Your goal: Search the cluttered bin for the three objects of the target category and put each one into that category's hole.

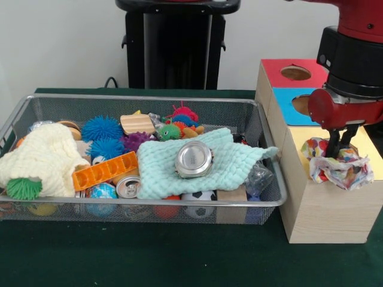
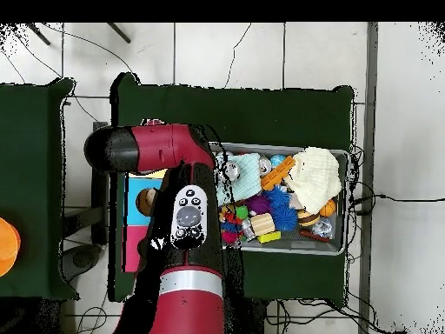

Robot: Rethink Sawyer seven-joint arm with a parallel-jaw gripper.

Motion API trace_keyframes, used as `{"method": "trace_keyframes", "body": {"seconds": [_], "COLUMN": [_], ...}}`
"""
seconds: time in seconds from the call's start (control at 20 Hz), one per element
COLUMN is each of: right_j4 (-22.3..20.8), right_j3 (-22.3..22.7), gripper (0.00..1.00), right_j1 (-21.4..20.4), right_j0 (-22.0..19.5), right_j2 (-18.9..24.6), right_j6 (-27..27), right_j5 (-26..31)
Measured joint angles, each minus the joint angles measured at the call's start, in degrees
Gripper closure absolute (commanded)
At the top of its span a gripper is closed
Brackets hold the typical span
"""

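The wire mesh bin (image 1: 143,97) stands on the green table, full of mixed things; it also shows in the overhead view (image 2: 348,202). My gripper (image 1: 339,146) hangs over the pale yellow top (image 1: 372,149) of the wood-grain box at the right. Its fingers (image 1: 333,142) are closed on a crumpled, multicoloured cloth (image 1: 341,168) that rests on the yellow top. The cloth hides the yellow box's hole. In the overhead view my arm (image 2: 187,222) covers the gripper and the yellow box.
The bin holds a cream knit cloth (image 1: 42,156), a mint cloth (image 1: 230,156) with a silver round tin (image 1: 194,159) on it, an orange block (image 1: 105,171), a can (image 1: 127,186) and blue spiky balls (image 1: 102,128). Behind the yellow box are the blue-topped hole (image 1: 302,105) and the red-topped hole (image 1: 295,73).
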Motion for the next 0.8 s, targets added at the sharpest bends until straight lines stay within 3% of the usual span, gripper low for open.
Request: {"method": "trace_keyframes", "body": {"seconds": [0.8], "right_j4": [0.5], "right_j3": [1.8], "gripper": [1.0], "right_j1": [-0.9], "right_j0": [0.4], "right_j2": [-0.2], "right_j6": [0.0], "right_j5": [-1.9]}}
